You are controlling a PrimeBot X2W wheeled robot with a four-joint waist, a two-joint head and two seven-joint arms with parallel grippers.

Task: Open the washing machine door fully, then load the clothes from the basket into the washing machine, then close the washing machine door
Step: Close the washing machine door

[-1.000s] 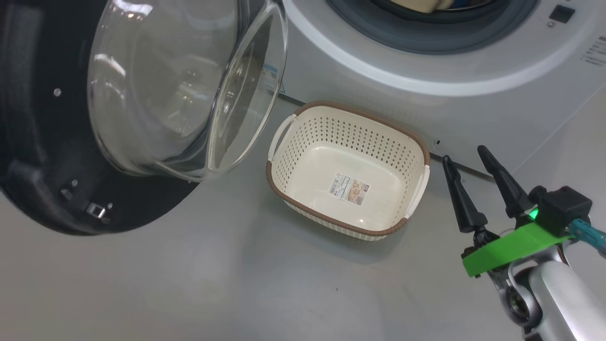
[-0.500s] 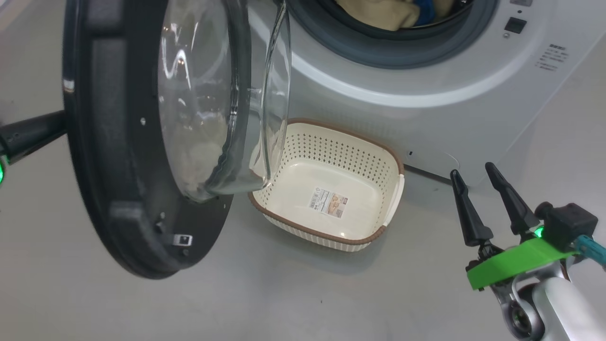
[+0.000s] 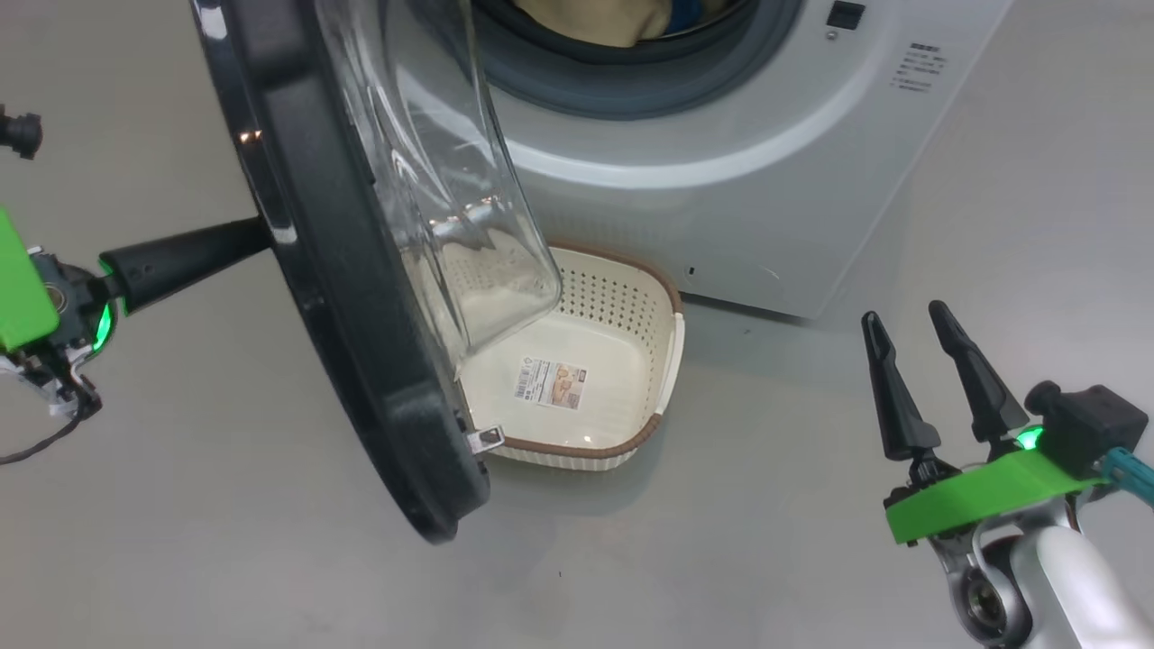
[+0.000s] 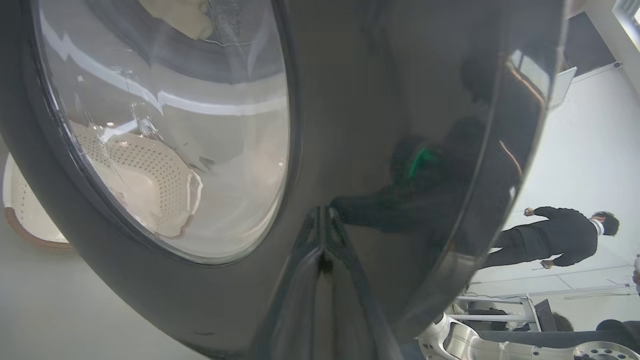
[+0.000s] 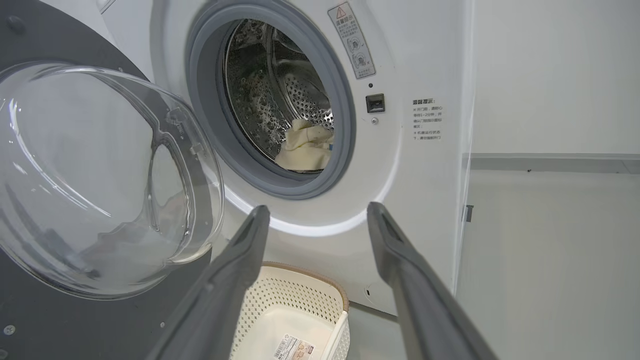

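- I see the washing machine door (image 3: 338,297) swung partway out, left of the drum (image 5: 280,100), with its glass bowl (image 3: 451,225) overlapping the left side of the basket (image 3: 622,302) in my head view.
- The clothes (image 3: 595,22) lie inside the washing machine (image 3: 721,180), at the far centre.
- The basket sits on the floor (image 3: 721,505) just in front of the machine, label sticker (image 3: 550,381) showing.
- My left end effector (image 3: 252,236) is closed tight, its tip against the door's glossy outer face.
- My right end effector (image 3: 903,312) hangs near right, spread wide and holding nothing.

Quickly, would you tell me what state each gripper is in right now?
Left gripper: closed, empty, tips against the washing machine door.
Right gripper: open, holding nothing.
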